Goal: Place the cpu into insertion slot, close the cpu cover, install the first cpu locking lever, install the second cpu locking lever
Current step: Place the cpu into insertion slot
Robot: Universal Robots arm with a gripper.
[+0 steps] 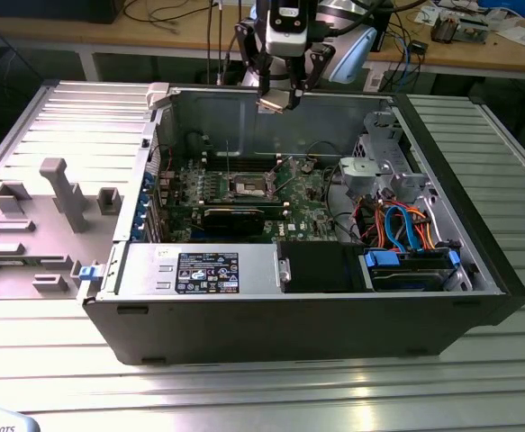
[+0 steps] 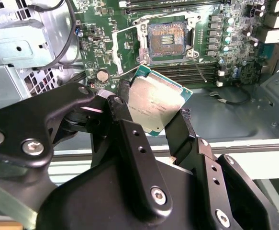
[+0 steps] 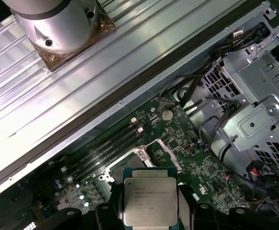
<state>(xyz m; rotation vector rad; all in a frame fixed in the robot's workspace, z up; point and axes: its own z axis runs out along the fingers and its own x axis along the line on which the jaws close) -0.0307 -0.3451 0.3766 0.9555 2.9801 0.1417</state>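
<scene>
Robotics or electronics lab: ribbed aluminium counter [image 1: 244, 396] carrying an opened black desktop computer case [image 1: 289, 324] and grey plastic fixture blocks [image 1: 59, 193], black robot hand [image 1: 278, 99] above the case, long light wooden counter [image 1: 64, 36] behind strewn with tangled black cables [image 1: 167, 13] and loose electronic parts [image 1: 460, 27].

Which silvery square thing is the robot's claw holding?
The cpu, the flat chip with a green edge, pinched in the gripper. The other square, the insertion slot, sits empty on the motherboard and has a dark centre.
</scene>
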